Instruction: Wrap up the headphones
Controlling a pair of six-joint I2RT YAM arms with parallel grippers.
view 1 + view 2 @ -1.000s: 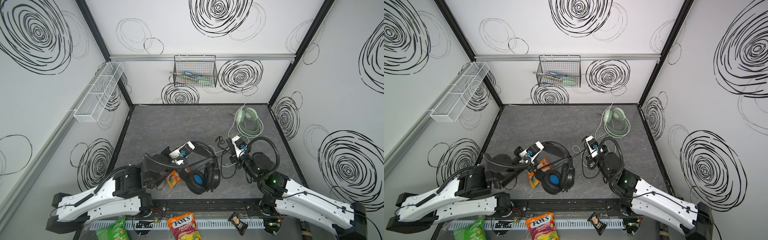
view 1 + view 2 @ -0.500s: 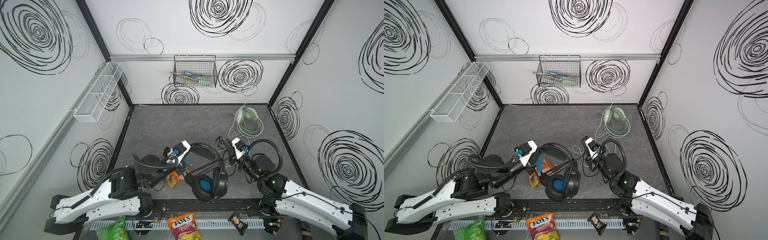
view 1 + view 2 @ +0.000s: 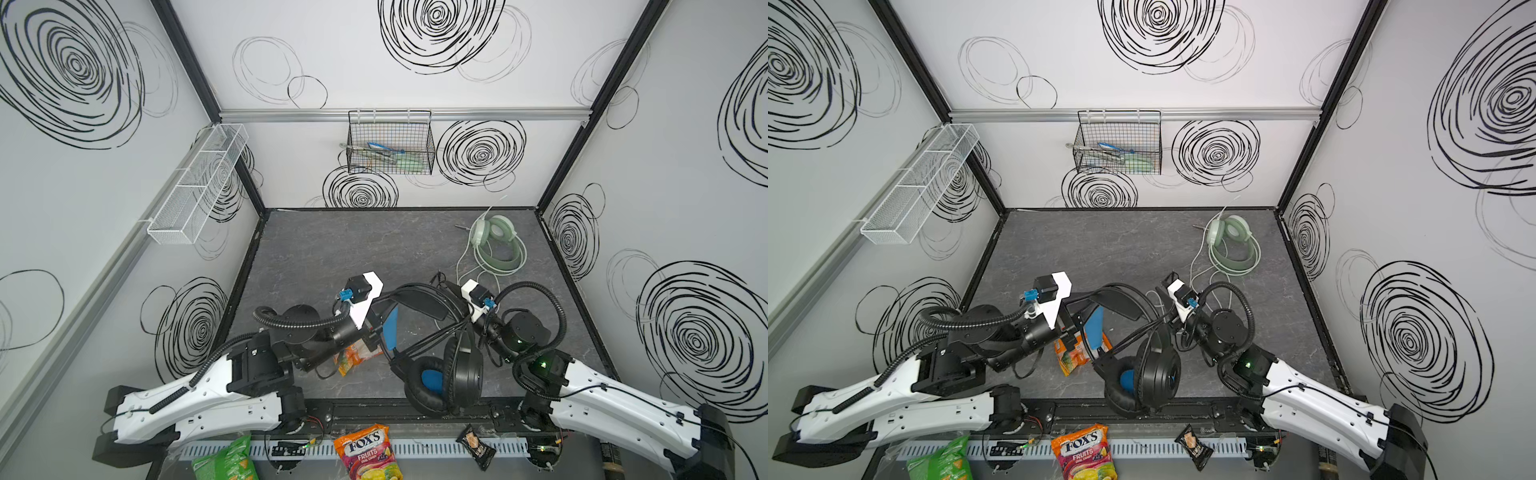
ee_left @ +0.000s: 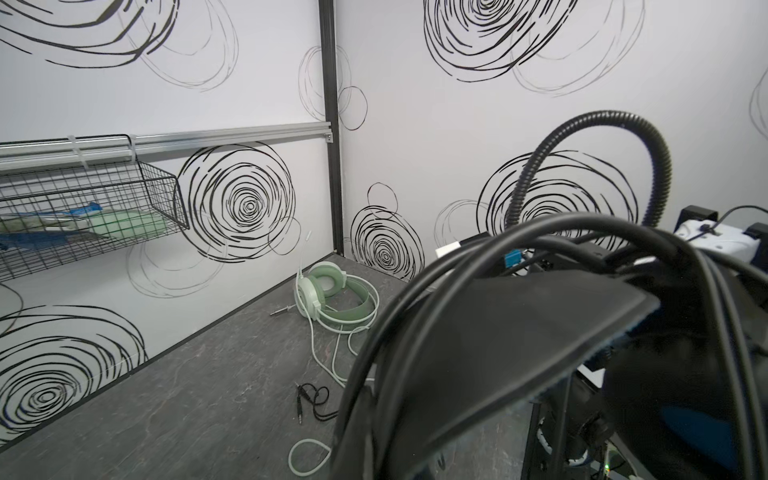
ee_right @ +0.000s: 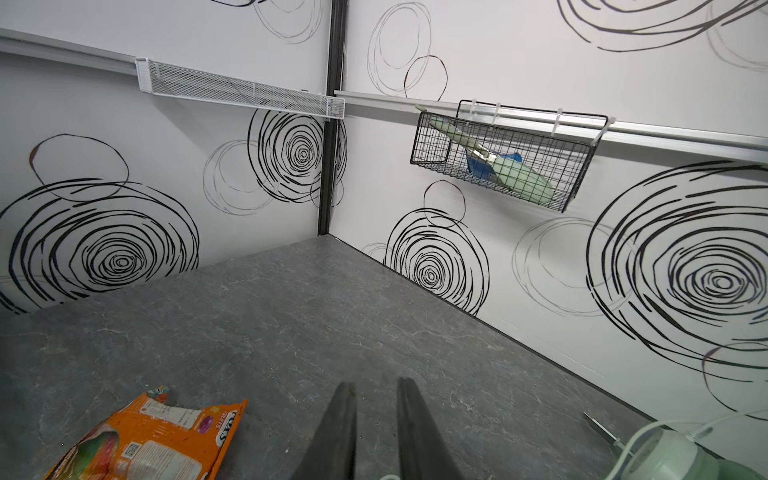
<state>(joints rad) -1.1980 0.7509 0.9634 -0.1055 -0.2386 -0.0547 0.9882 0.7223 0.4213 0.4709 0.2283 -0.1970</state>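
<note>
The black headphones [image 3: 451, 372] hang above the floor near the front edge, with the blue inner headband [image 3: 390, 330] turned up. My left gripper [image 3: 374, 328] is shut on that headband; in the left wrist view the headband [image 4: 498, 332] hides the jaws. Black cable [image 4: 415, 299] loops over the band, and its plug end [image 4: 309, 399] lies on the floor. My right gripper [image 5: 374, 384] hovers just right of the headband, fingers slightly apart with only floor between them. The mint-green headphones [image 3: 496, 245] lie at the back right, their whitish cable [image 4: 328, 361] trailing forward.
An orange candy packet [image 3: 353, 357] lies on the floor under the left arm. On the back wall hangs a black wire basket [image 3: 390, 143]; a white mesh shelf [image 3: 195, 187] is on the left wall. Snack bags [image 3: 368, 451] sit in front of the rail.
The black headphones have swung right and nearer the front edge as the left gripper turned the headband. The right gripper's fingers have parted a little; that arm has barely moved.
</note>
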